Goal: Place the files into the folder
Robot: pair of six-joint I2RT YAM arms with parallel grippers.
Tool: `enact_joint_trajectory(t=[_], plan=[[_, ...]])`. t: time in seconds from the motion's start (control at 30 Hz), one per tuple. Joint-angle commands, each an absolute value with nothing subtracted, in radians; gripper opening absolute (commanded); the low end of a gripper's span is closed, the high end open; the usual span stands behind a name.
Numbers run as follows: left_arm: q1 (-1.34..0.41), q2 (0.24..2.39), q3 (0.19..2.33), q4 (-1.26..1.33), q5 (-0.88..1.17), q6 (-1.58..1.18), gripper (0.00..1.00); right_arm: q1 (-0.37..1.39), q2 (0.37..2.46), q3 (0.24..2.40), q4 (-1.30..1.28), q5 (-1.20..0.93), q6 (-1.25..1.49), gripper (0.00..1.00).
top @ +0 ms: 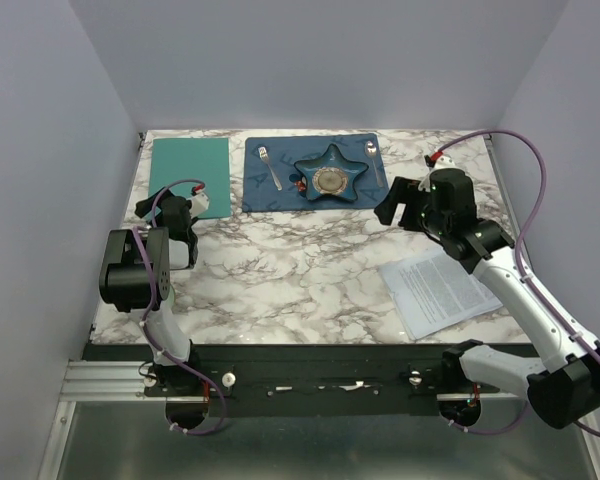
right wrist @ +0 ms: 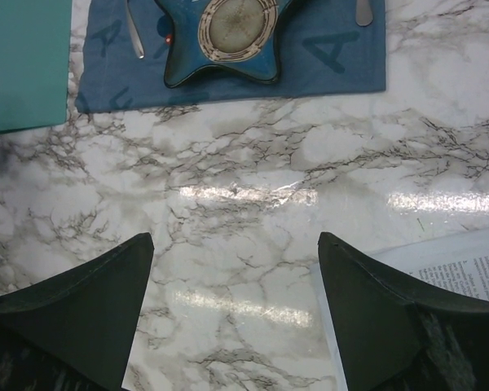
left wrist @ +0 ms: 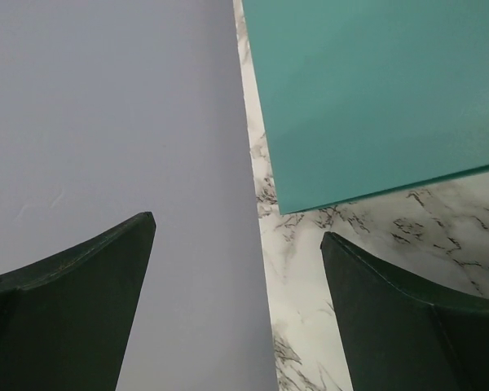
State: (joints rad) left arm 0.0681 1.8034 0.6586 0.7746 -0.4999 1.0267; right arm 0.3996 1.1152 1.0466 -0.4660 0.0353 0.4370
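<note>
Counter [top: 300, 270]: files [top: 445, 292] at five o'clock from right hand [top: 393, 206], long axis roughly nine-to-three; right hand nearer, spread wide, empty; left hand [top: 193, 203] wide, by folder [top: 190, 172].

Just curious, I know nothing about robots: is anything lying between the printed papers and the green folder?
Mostly bare marble table. The blue placemat with its star dish lies right beside the folder, close to the straight path from the files, and the left gripper hovers at the folder's near left corner.
</note>
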Motion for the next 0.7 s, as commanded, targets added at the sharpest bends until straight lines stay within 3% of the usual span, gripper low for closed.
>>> enact_joint_trajectory(t=[0.0,0.67], plan=[[0.061,1.830,0.675,0.861,-0.494,1.046,0.99,0.411,1.114,1.058,-0.491,0.031,0.456,0.90],[0.031,1.902,0.696,0.882,-0.523,1.153,0.99,0.413,1.054,1.042,-0.491,0.069,0.486,0.89]])
